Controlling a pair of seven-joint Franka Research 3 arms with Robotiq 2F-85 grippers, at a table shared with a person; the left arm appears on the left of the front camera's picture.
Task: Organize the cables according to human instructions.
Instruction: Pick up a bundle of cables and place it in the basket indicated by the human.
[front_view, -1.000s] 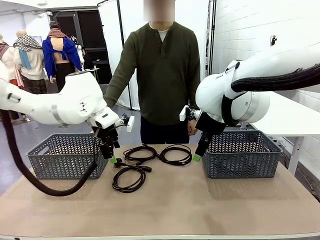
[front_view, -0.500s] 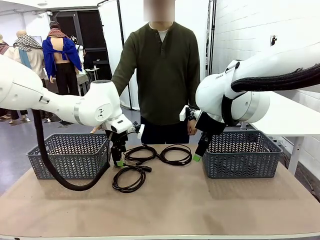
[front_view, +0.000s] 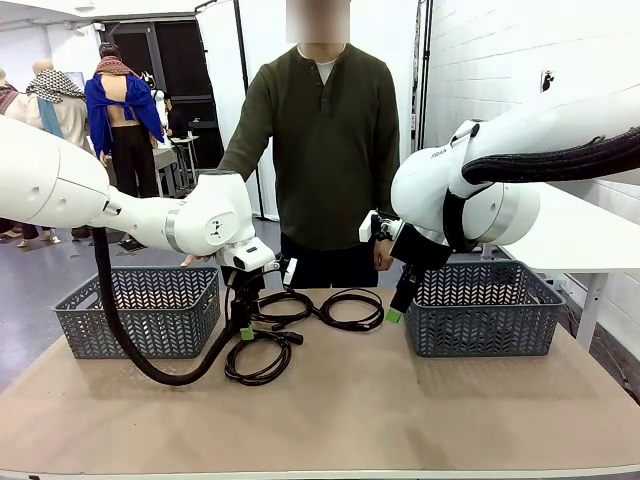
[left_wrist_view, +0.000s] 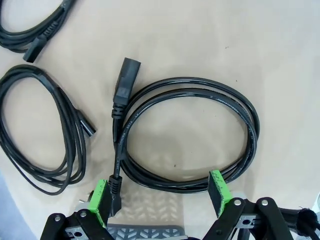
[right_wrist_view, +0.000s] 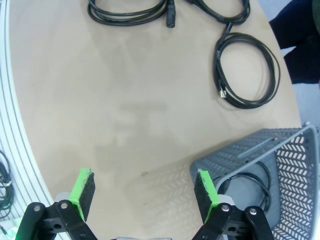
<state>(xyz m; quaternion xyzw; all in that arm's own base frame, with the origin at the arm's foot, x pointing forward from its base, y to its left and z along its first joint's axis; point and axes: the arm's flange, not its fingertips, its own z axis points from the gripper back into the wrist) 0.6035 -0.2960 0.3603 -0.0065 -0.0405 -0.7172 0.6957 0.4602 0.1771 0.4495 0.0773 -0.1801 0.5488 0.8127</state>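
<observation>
Three black cable coils lie on the table in front of the human (front_view: 325, 140): a near one (front_view: 250, 378), a middle one (front_view: 281, 294) and a right one (front_view: 350, 327). My left gripper (front_view: 243, 325) hangs open just above them. In its wrist view the left gripper (left_wrist_view: 159, 192) stands over the near edge of one coil (left_wrist_view: 254, 130) with a chunky plug (left_wrist_view: 126, 80); another coil (left_wrist_view: 75, 140) lies beside it. My right gripper (front_view: 394, 311) is open and holds nothing. In its own view the right gripper (right_wrist_view: 145, 192) hovers over bare table near a coil (right_wrist_view: 218, 65). A fourth cable (right_wrist_view: 240, 180) lies in the grey basket (right_wrist_view: 285, 165).
A grey basket (front_view: 140, 310) stands at the left of the table and another (front_view: 485, 315) at the right. The person stands at the far edge with both hands low. The near half of the table is bare.
My left arm has swung to the right, from beside the left basket to above the cable coils. The right arm and the cables have not moved.
</observation>
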